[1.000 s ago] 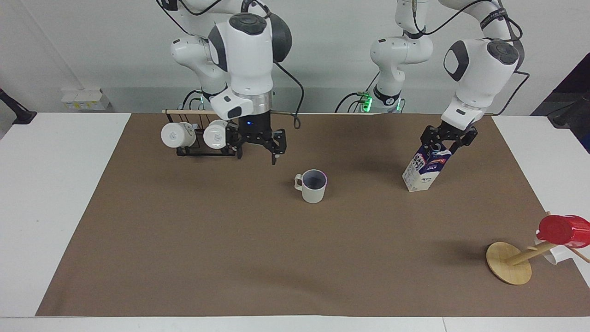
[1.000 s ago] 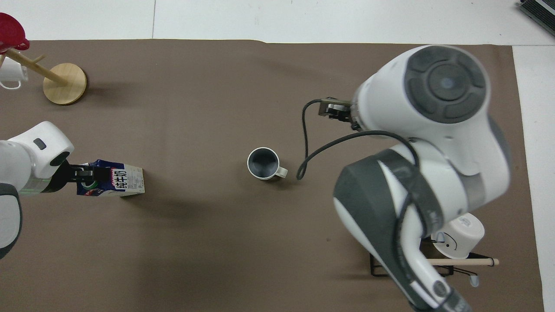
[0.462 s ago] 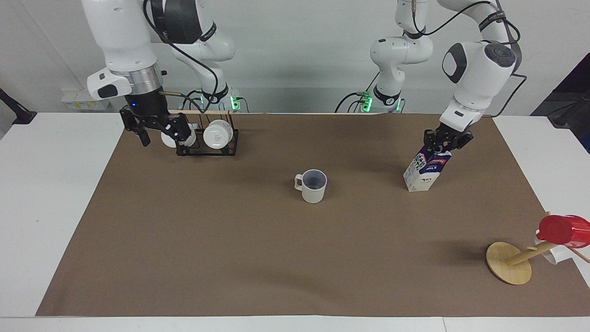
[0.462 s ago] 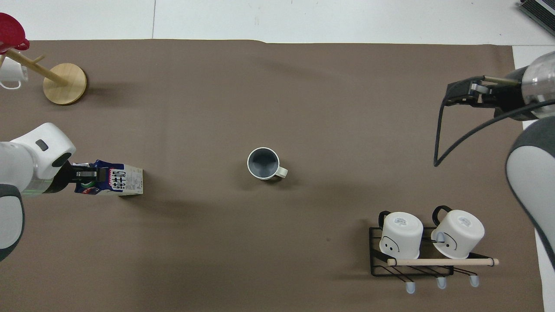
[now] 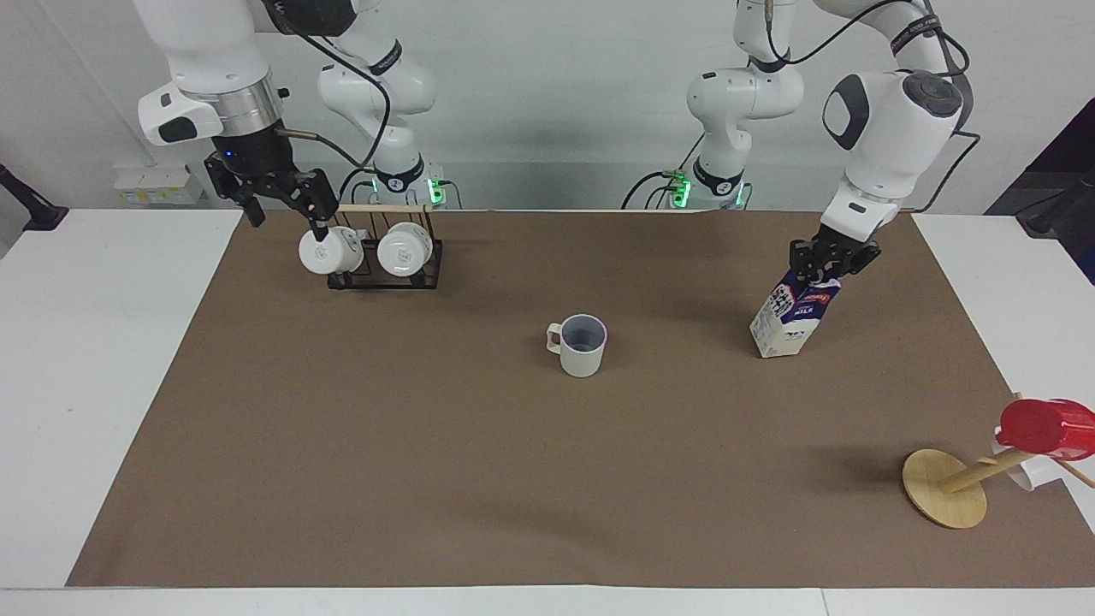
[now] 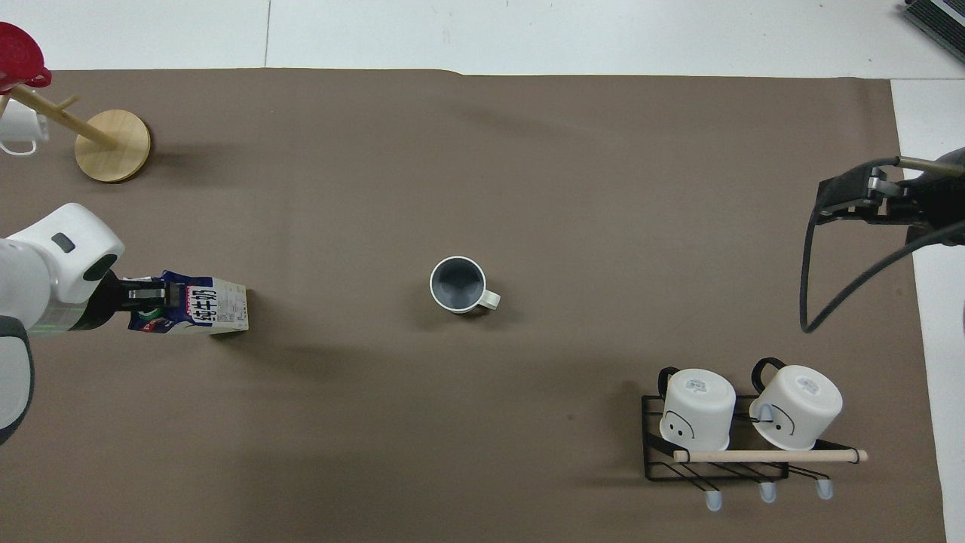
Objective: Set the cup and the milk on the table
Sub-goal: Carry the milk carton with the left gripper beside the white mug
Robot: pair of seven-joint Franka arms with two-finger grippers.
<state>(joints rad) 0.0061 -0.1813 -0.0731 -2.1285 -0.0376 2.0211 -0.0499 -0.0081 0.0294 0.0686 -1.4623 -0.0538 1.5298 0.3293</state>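
Two tools are in play, and only one carries anything. Toward the right arm's end of the tabletop (image 5: 103, 385), the right tool (image 5: 285, 208) hangs empty with its fingers spread apart, raised well to one side of the black rack (image 5: 385, 265) that keeps two white mugs (image 5: 323, 251) tipped on their sides; that arm looks parked clear of the work. In the middle of the brown mat (image 5: 428, 470) the cup (image 5: 583, 345) stands upright, handle toward the right arm's end, well apart from both tools, so its placing seems done. Toward the left arm's end, the left tool (image 5: 828, 261) is clamped on the top ridge of the milk (image 5: 793, 314), which is upright. Its base seems to touch the mat. A wooden stand (image 5: 945, 488) bearing a red cup (image 5: 1045, 426) sits by the mat's corner.
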